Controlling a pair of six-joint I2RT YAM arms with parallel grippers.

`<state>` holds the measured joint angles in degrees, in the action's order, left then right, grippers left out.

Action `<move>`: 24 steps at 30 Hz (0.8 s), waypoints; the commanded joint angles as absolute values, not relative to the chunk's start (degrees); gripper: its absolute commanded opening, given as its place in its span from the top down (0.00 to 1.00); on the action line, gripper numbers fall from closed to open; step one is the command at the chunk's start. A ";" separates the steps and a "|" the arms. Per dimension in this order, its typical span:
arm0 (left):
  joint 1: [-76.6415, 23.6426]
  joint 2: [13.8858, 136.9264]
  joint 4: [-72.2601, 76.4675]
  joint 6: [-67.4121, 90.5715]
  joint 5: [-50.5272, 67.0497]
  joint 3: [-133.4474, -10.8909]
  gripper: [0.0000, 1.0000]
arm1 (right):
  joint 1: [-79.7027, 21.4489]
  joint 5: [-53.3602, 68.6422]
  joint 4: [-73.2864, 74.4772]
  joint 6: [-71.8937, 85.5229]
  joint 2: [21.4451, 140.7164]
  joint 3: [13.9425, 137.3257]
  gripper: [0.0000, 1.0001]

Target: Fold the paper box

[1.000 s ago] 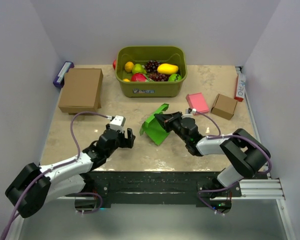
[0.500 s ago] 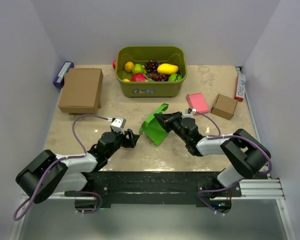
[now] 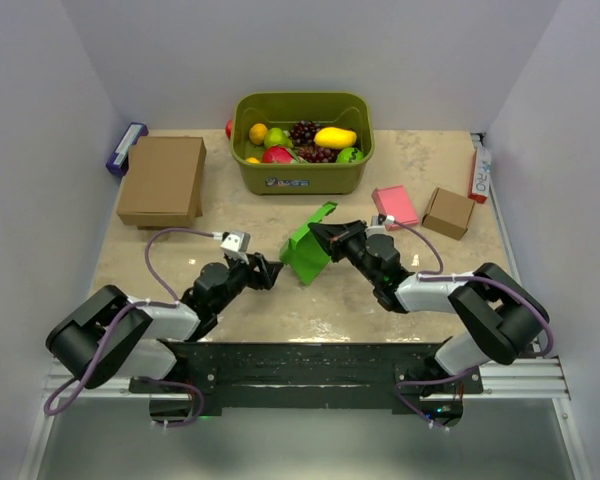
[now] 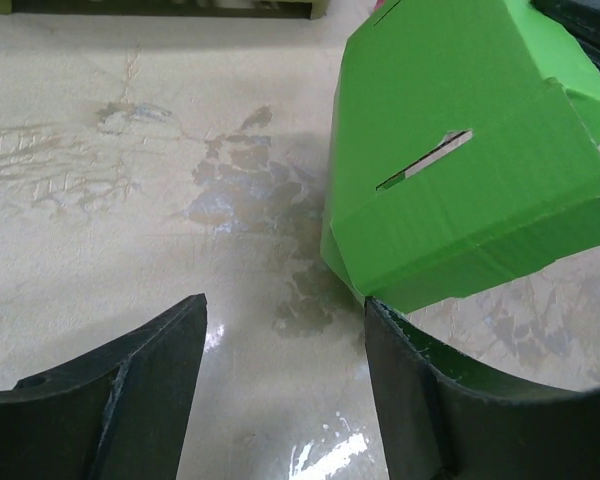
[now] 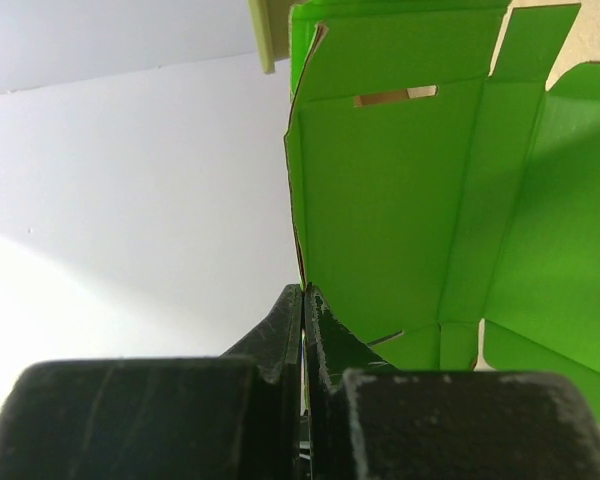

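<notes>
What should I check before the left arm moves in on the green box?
1. Grip: ok, the right gripper is shut on a panel edge of the paper box.
2. Readiness: ok, the left gripper has its jaws apart with nothing between them.
3. Alignment: not ok, the box's lower corner sits at one fingertip, not between the jaws.
4. Contact at that corner: cannot tell.
5. Fold finished: not ok, flaps stand open in the right wrist view.
</notes>
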<state>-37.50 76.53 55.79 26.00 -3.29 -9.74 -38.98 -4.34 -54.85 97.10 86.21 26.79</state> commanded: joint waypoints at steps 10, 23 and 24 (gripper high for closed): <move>-36.91 82.62 68.11 23.03 -1.23 -7.65 0.38 | -39.37 -5.01 -54.67 97.65 84.20 27.25 1.00; -36.83 84.90 72.77 26.80 -2.29 -6.85 0.44 | -39.37 -4.75 -54.23 97.82 83.41 27.25 1.00; -36.74 85.34 73.12 26.98 -2.37 -7.73 0.45 | -39.37 -4.92 -54.14 97.91 83.23 27.25 1.00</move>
<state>-37.15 84.18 67.20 25.93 -1.08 -5.39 -39.00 -4.38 -53.47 97.47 85.84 26.79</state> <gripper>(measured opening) 0.560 0.010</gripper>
